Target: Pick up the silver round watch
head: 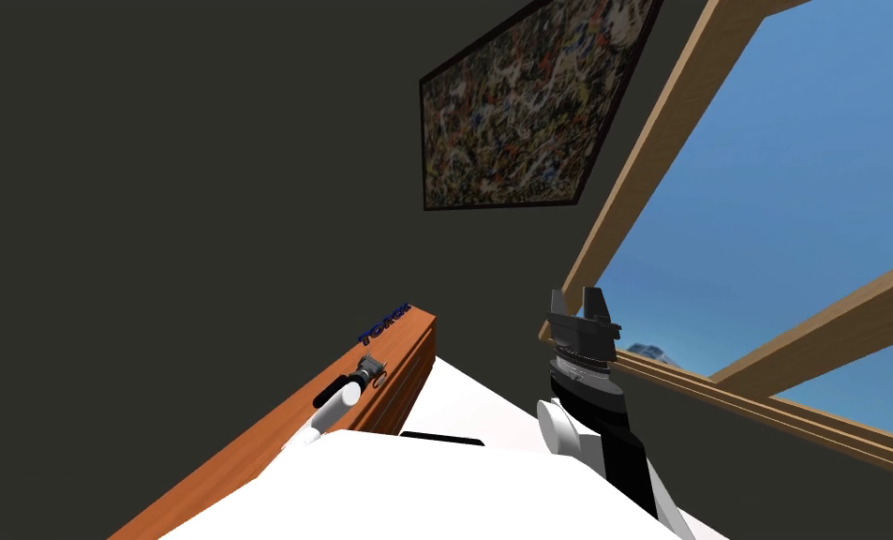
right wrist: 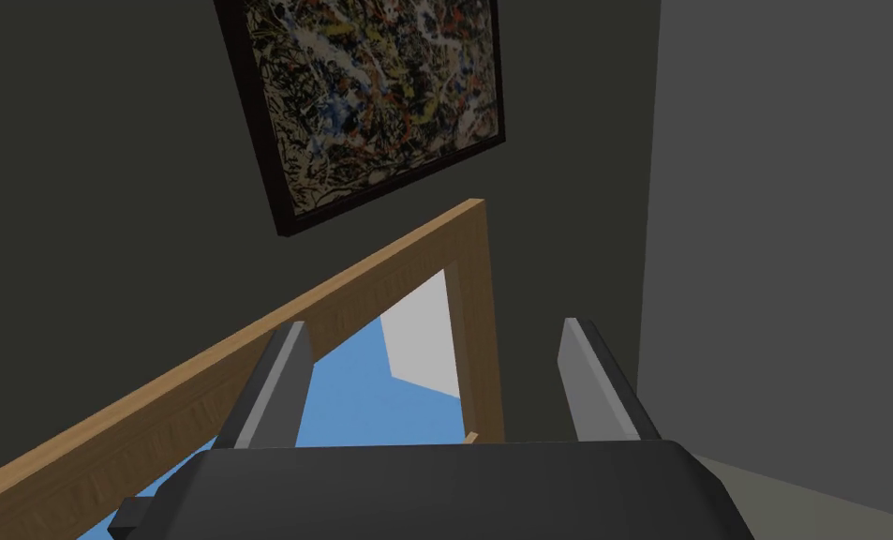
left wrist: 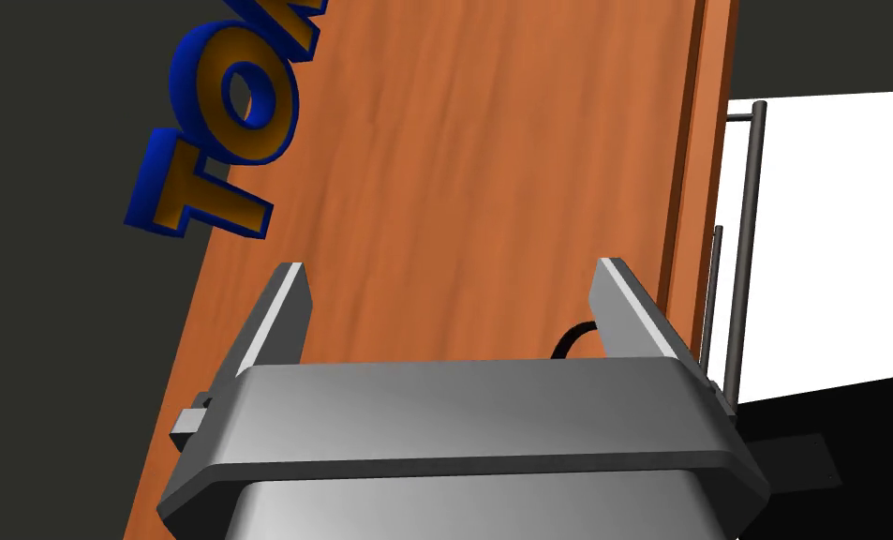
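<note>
Two arms are in sight, one low over furniture and one raised. Farthest left, a long orange-brown wooden top (head: pixel 275 431) runs along a dark wall (head: pixel 154 141). Raised blue letters (head: pixel 384 323) with orange faces, beginning T and O, stand at its far end along the back edge. The left gripper (left wrist: pixel 451 270) hangs over this top a little short of the letters, pointing down at the wood. Its two fingers stand wide apart, about a third of the wrist view's width, and they grasp nothing. What I take for the silver round watch (left wrist: pixel 573 339) shows as no more than a thin dark arc on the wood. It peeks over the gripper's body just inside the finger nearer the front edge of the top. Whether it touches that finger, and its face and colour, I cannot tell. Past that edge, thin dark bar handles (left wrist: pixel 747 244) run down the front of the furniture, with white floor (left wrist: pixel 828 234) beyond them. Further right in the head view a dark-framed, speckled painting (head: pixel 519 112) hangs high on the wall. Below it the right gripper (head: pixel 577 298) is raised well apart from the wooden top, pointing up in front of a light wooden window frame (head: pixel 660 150). Its fingers are also spread wide and hold nothing.
</note>
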